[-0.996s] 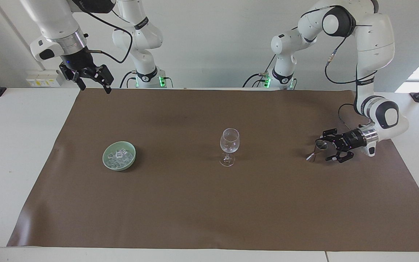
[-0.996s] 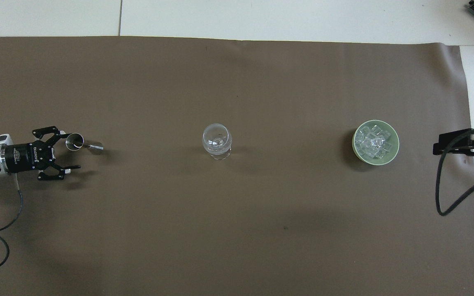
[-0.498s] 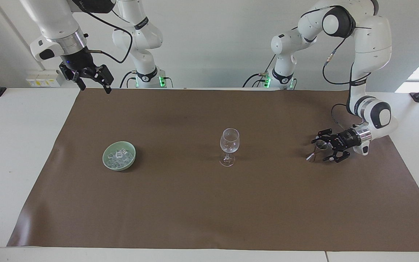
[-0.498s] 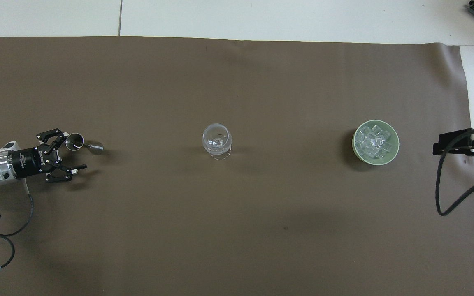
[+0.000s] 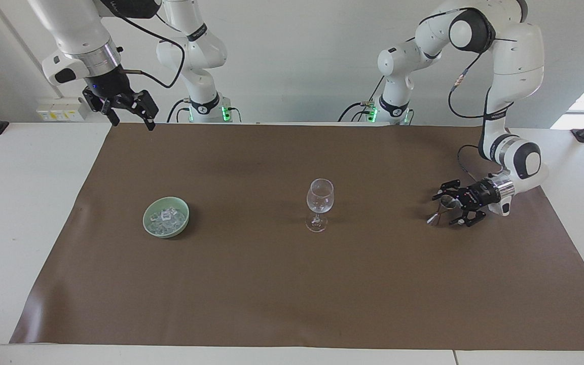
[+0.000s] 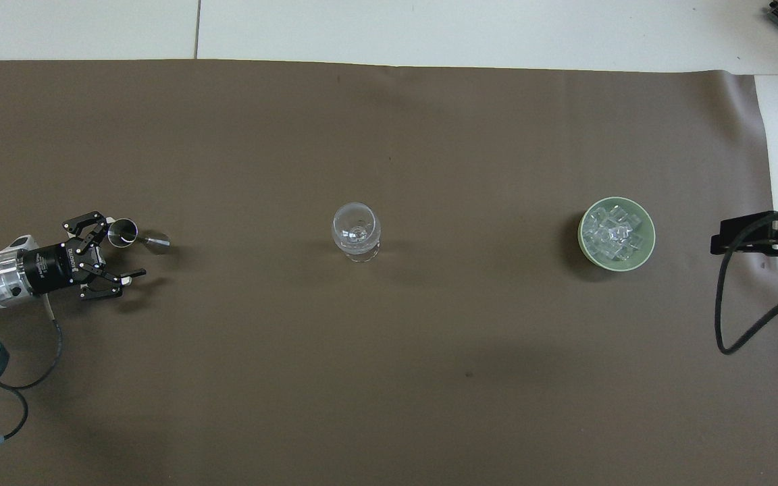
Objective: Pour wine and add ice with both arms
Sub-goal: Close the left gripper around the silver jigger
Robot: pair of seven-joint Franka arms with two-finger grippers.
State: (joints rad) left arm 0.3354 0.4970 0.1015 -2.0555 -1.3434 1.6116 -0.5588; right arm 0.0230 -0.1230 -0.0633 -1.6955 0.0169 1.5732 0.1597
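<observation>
In the facing view, my right gripper point(image 5: 129, 112) hangs at upper left over the mat's point(image 5: 292, 284) edge by my base, jaws spread and empty, waiting. Below it, at left centre, the ice point(image 5: 167, 217) sits heaped in the bowl point(image 5: 149, 223), well apart from that gripper. The glass point(image 5: 319, 204) stands upright at centre. At right, my left gripper point(image 5: 449, 208) lies low and level, jaws spread around the steel jigger point(image 5: 444, 207), not clamped; the ice is well apart from it.

A white tabletop point(image 5: 28, 213) carries a brown mat point(image 5: 292, 284); plain white wall point(image 5: 297, 61) at twelve o'clock.
</observation>
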